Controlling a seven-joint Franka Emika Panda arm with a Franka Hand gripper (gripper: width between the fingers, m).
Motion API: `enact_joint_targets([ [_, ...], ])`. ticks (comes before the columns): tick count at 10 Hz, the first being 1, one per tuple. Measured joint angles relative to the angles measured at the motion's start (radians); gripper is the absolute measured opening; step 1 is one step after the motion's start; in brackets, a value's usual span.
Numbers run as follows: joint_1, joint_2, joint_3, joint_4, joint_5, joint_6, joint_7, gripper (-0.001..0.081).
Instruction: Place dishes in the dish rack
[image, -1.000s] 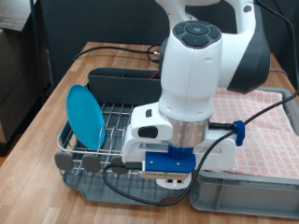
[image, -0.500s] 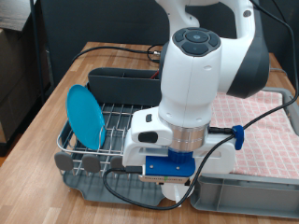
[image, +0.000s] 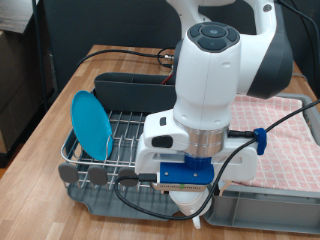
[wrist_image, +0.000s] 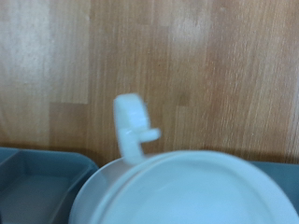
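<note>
The light-blue plate (image: 90, 122) stands on edge in the dish rack (image: 118, 140) at the exterior view's left. The arm's big white hand covers the rack's right part. My gripper (image: 190, 210) hangs under the hand, above the rack's front right corner, and is open above the small white cup (image: 183, 204). In the wrist view the cup's round rim (wrist_image: 187, 191) fills the lower part of the picture, with a white handle-like piece (wrist_image: 133, 126) sticking out of it. The fingers do not show there. The wooden spoon is out of view.
A grey crate lined with pink checked cloth (image: 285, 140) stands right of the rack. The rack's dark utensil trough (image: 125, 80) runs along its far side. Round grey tabs (image: 95, 175) line the rack's front edge. Black cables cross the wooden table (image: 45, 125).
The hand has stayed at about the same height and place, with the cup under it. The plate and the rack have not moved.
</note>
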Motion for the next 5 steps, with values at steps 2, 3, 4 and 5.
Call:
enact_joint_targets([
  [2,0.001,-0.038,0.001,-0.001,0.001,-0.058,0.0,0.0798],
  [3,0.001,-0.06,0.001,-0.001,0.001,-0.087,0.0,0.0798],
  [4,0.001,-0.081,0.0,-0.001,0.0,-0.11,0.0,0.0803],
  [5,0.003,-0.102,0.0,-0.001,-0.001,-0.127,0.0,0.0803],
])
